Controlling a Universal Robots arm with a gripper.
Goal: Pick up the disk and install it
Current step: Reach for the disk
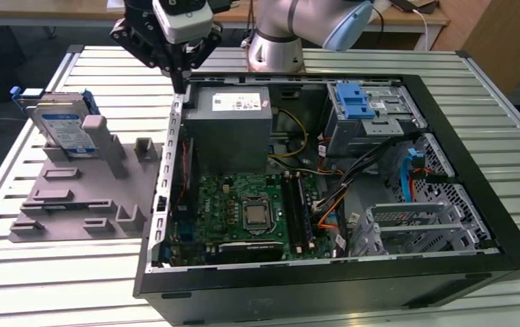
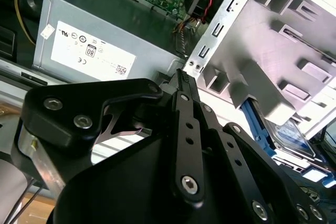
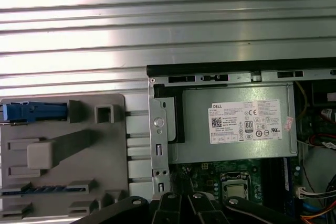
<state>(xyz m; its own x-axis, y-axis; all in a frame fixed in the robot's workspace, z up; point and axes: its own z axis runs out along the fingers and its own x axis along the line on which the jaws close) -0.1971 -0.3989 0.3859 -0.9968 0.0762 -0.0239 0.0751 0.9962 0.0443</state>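
Note:
The disk (image 1: pixel 63 127) stands on edge in a slot of the grey holder (image 1: pixel 78 201), on the exterior view's left, silver with a white-and-blue label and blue rails. The first wrist view looks down on the disk's blue top edge (image 3: pixel 34 112). In the second wrist view the disk (image 2: pixel 290 132) shows behind the holder's ribs. My gripper (image 1: pixel 180 80) hangs above the computer case's side wall, between the holder and the power supply, apart from the disk. Its black fingers (image 2: pixel 184 95) are pressed together with nothing between them, so it is shut.
The open computer case (image 1: pixel 478 204) lies on a slatted metal table (image 1: pixel 50 272). Inside are the grey power supply (image 1: pixel 232 129), the motherboard (image 1: pixel 241 211), cables, and a metal drive cage with a blue latch (image 1: pixel 355 102). The arm's base (image 1: pixel 273 48) stands behind the case.

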